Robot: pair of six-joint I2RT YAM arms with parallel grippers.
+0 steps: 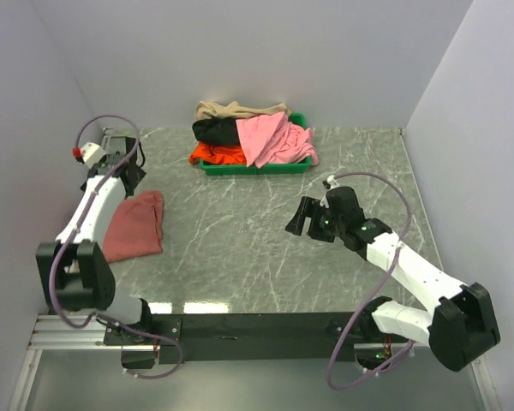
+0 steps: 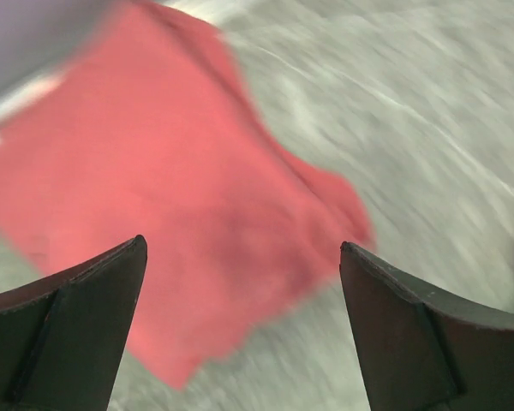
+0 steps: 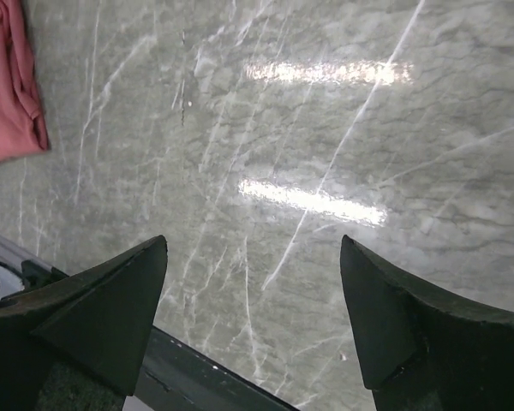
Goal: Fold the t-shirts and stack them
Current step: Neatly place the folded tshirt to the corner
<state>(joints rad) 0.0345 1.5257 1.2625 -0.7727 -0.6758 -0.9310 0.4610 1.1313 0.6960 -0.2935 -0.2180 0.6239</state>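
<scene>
Left tool (image 2: 242,248) spread, empty, above brick-red t-shirt (image 1: 135,224), which I judge folded, far left on surface (image 1: 240,248); right tool (image 3: 253,244) spread, idle; four t-shirts (image 1: 265,137) heaped in green tray (image 1: 257,169), left to do

Left pincer (image 2: 242,243) spread wide, seemingly angled downward though blurred, right pincer (image 3: 253,240) likewise parted, empty

the left arm (image 1: 92,210) and right arm (image 1: 411,270) share white links and black joint housings. a mauve cable (image 1: 107,117) loops over each. a red cap (image 1: 74,152) sits at the left wrist, toward ten o'clock. the left gripper (image 2: 242,248) has dark wedge fingers (image 2: 68,334).
</scene>
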